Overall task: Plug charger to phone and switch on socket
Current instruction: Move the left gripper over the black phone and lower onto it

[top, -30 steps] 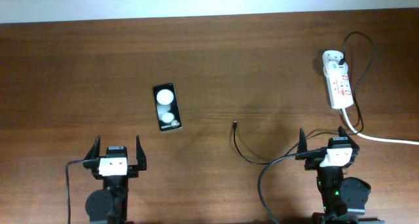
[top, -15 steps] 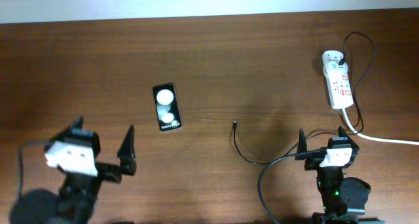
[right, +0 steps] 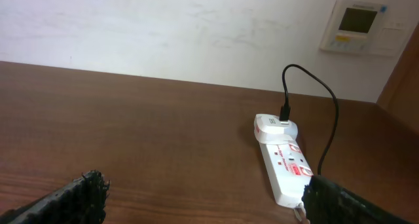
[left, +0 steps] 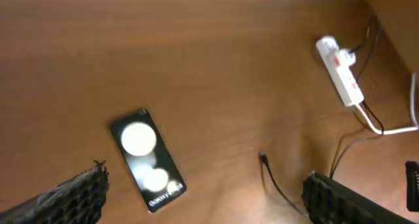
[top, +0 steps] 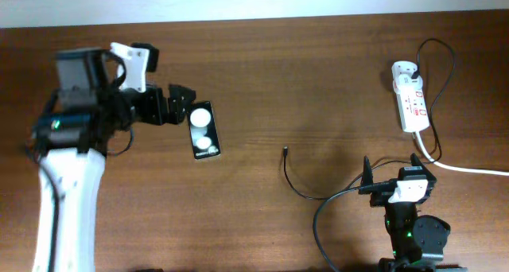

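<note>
The phone lies flat, left of the table's middle; it also shows in the left wrist view. My left gripper is open and empty, raised just left of the phone's far end; its fingers frame the phone and the cable tip. The charger, a thin black cable, ends in a small plug tip lying on the wood, also in the left wrist view. The socket lies at the far right and shows in both wrist views. My right gripper is open and empty near the front edge.
A white adapter with the black cable in it sits at the socket's far end. A thick white cord runs off to the right. A wall with a thermostat panel stands behind the table.
My left arm has swung up from the table's front edge to the far left, beside the phone. The right arm, phone, cable and socket have not moved.
</note>
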